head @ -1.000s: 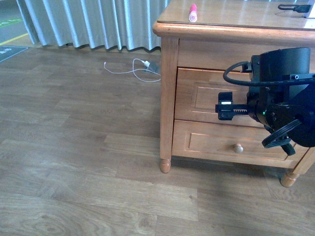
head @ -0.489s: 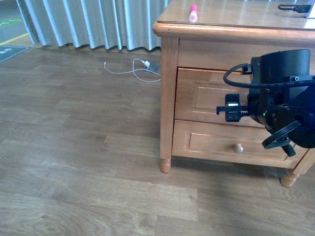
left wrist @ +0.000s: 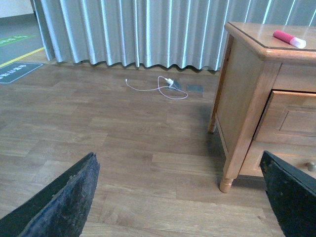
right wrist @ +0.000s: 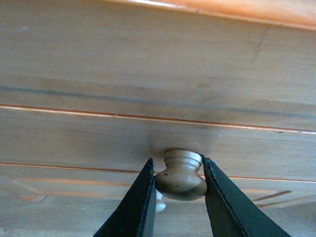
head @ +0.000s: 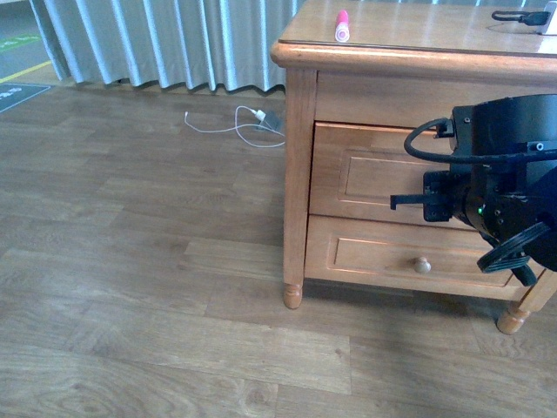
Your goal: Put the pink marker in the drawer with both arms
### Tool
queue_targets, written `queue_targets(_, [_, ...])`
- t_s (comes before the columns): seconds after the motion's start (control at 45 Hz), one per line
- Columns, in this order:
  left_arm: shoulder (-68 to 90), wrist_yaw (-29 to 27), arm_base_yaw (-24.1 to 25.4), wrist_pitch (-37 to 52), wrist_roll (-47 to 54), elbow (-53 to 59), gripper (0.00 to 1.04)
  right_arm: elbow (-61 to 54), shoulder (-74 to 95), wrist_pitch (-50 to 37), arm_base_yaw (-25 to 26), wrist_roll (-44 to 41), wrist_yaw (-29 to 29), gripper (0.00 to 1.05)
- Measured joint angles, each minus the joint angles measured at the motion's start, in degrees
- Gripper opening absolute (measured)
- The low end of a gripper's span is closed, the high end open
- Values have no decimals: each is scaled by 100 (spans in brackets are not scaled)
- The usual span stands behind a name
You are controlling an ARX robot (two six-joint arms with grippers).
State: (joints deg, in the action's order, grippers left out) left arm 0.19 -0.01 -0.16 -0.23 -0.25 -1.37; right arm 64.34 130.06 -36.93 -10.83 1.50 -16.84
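Quick tally from us. We count one nightstand, upper right of the front view, with two drawers: the top drawer and the lower drawer. Two legs show, a leg low centre and a second leg at lower right. Knobs, two in all: a knob on the lower drawer and a second knob bottom centre of the right wrist view. One pink marker, top of frame. Two cables: a white cable upper middle, a black cable top right corner. One curtain. One arm in the front view. Two end effectors, the left end effector and the right end effector, two fingers each.
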Motion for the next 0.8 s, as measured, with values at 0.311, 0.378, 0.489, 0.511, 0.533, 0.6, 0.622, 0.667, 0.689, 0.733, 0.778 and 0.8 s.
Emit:
queue_targets(0.311, [0, 0, 0, 0, 0, 0, 99, -1552, -1381, 798, -232, 179, 446, 23])
queue_targets(0.378, [0, 0, 0, 0, -2, 0, 99, -1853, -1663, 929, -280, 177, 516, 22])
queue_targets(0.489, [0, 0, 0, 0, 0, 0, 99, -2382, -2109, 981, -367, 186, 656, 22])
queue_targets(0.511, [0, 0, 0, 0, -2, 2, 99, -2516, -2221, 981, -387, 208, 682, 22])
queue_targets(0.533, [0, 0, 0, 0, 0, 2, 99, -2643, -2323, 984, -409, 232, 704, 22])
queue_targets(0.6, [0, 0, 0, 0, 0, 0, 99, -2933, -2583, 1012, -452, 297, 785, 23])
queue_targets(0.622, [0, 0, 0, 0, 0, 0, 99, -3040, -2684, 1029, -468, 345, 813, 27])
queue_targets(0.667, [0, 0, 0, 0, 0, 0, 99, -3198, -2850, 1056, -494, 396, 855, 32])
queue_targets(0.689, [0, 0, 0, 0, 0, 2, 99, -3296, -2970, 1073, -514, 422, 883, 36])
queue_targets(0.733, [0, 0, 0, 0, -2, 0, 99, -3493, -3281, 1123, -570, 479, 968, 44])
queue_targets(0.778, [0, 0, 0, 0, -2, 0, 99, -3696, -3707, 1246, -623, 553, 1082, 54])
queue_targets(0.8, [0, 0, 0, 0, 0, 0, 99, -3764, -3864, 1309, -638, 581, 1099, 57])
